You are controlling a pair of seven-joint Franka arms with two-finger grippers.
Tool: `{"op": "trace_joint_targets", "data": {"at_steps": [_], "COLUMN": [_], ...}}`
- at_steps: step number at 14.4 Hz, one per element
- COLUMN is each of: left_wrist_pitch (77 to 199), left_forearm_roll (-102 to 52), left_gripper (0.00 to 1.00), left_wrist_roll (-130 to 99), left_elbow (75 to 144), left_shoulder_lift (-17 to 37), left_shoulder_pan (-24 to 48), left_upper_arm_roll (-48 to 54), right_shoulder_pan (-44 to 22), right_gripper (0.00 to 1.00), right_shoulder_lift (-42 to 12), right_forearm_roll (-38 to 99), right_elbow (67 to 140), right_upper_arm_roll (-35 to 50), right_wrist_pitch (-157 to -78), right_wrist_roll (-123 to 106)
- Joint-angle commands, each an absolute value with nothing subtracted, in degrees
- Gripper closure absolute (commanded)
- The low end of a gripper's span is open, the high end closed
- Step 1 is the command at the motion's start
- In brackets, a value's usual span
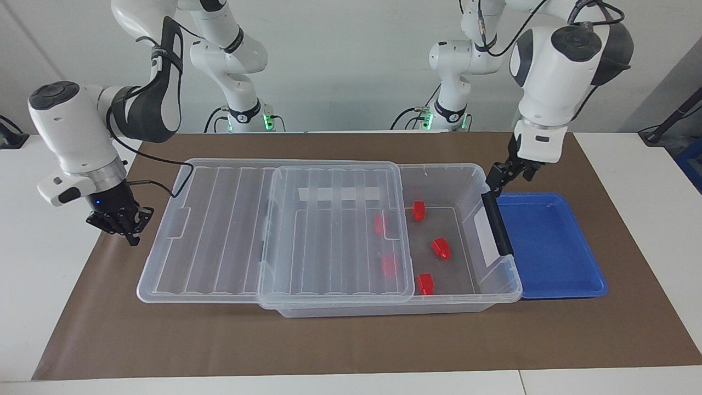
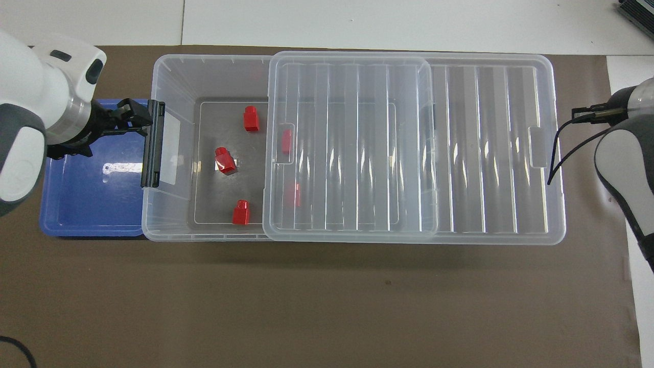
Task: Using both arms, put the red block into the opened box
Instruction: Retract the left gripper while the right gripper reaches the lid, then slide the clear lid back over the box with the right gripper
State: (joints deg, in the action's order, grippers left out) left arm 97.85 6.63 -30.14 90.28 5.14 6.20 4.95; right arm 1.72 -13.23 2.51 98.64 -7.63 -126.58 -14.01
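Over the blue tray, we see the left gripper (image 1: 495, 178) hanging just above the box's black end handle (image 1: 496, 222), its fingers apart and holding nothing, the white forearm rising steeply to a bent elbow. At the right arm's end of the table (image 1: 44, 263), the right gripper (image 1: 123, 225) points down over the brown mat's (image 1: 351, 340) edge, fingertips together, beside the slid-off end of the lid (image 1: 263, 230); in the overhead view that arm's gripper, wrist and cable show. We find the box (image 1: 496, 288), a long clear plastic bin, lying lengthwise along the mat, its ribbed clear lid pushed toward the right arm's end so that the portion next to the tray stands open. On the box floor in that open part sit three small bright red blocks with stepped tops: the red block (image 1: 441, 248) in the middle, tilted, one block (image 1: 419, 210) nearer the robots, and one (image 1: 425, 283) by the wall farthest from the robots. Two more red blocks (image 1: 379, 224) (image 1: 389, 265) show blurred through the lid's edge. A white label strip (image 1: 485, 236) lines the end wall by the handle. Wide bare mat lies between the box and the table's edge farthest from the robots, and the shallow tray touches the box's end.
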Motion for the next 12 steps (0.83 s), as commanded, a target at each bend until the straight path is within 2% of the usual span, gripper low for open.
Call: {"op": "trace_joint_targets", "data": {"at_steps": [1, 5, 12], "left_wrist_pitch": [95.10, 91.24, 89.38], "left_forearm_roll": [6.33, 6.42, 6.42], "left_gripper": [0.00, 0.00, 0.00], "left_wrist_roll": [-23.32, -10.91, -4.50], "left_elbow": [90.79, 90.97, 90.88], "left_shoulder_lift": [2.99, 2.37, 1.32], "left_shoulder_pan": [3.97, -0.70, -2.99], "left_upper_arm_roll": [5.27, 5.19, 4.31], "right_shoulder_pan": [1.76, 0.27, -4.56], "right_gripper": [1.00, 1.00, 1.00], "right_shoulder_lift": [-15.02, -16.00, -16.17], "right_forearm_roll": [5.44, 7.56, 10.11], "right_elbow": [97.38, 97.38, 97.56], "right_upper_arm_roll": [-7.12, -7.03, -7.03], "right_wrist_pitch": [-128.05, -130.08, -129.55], "right_wrist_roll": [-15.73, -15.12, -15.03]}}
